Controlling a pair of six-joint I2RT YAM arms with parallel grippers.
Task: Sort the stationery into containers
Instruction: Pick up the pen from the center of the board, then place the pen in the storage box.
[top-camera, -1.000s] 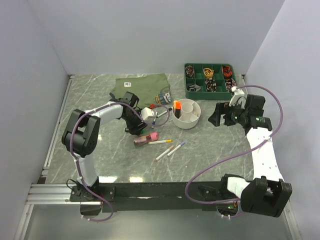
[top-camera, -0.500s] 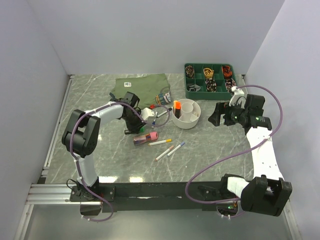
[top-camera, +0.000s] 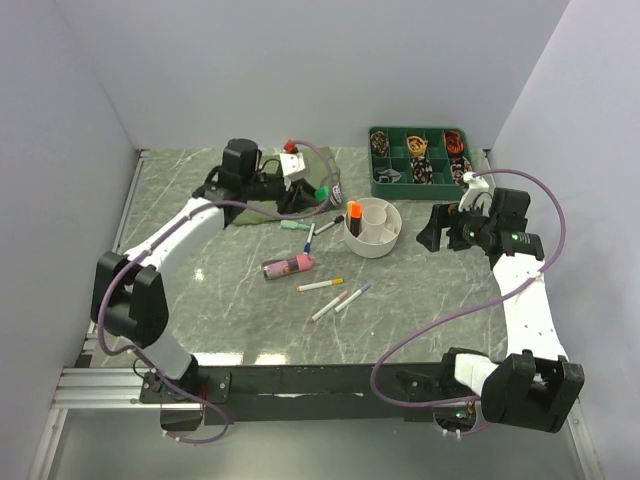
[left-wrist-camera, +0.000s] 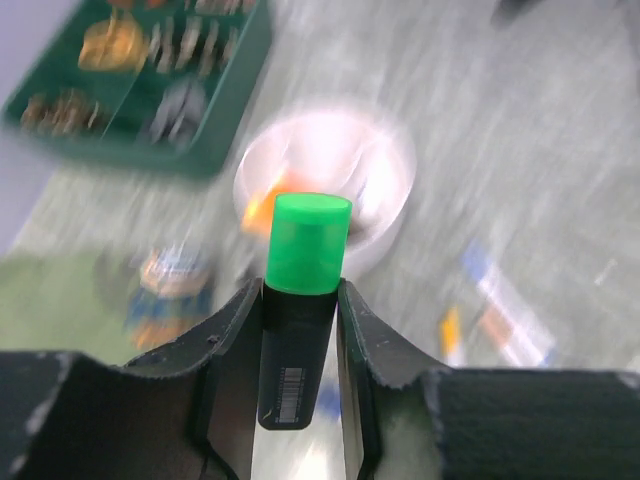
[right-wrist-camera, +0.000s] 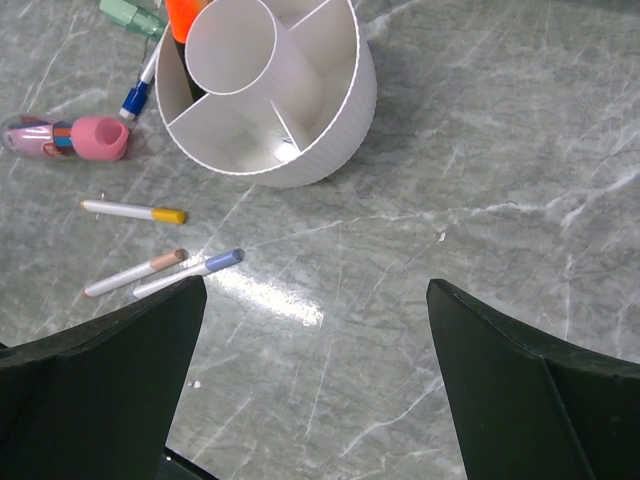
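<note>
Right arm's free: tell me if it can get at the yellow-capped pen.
Probably yes: the right pincer is open and empty, the yellow-capped pen lies apart on bare table, and the white tub stands aside.

- Your left arm (top-camera: 185, 230) stretches forward with its wrist raised. The left end effector (left-wrist-camera: 298, 288) pinches a green highlighter (left-wrist-camera: 308, 245) upright between both fingers.
- Your right arm (top-camera: 525, 300) bends inward. The right end effector (right-wrist-camera: 312, 290) hangs with its fingers spread wide, gripping nothing.
</note>
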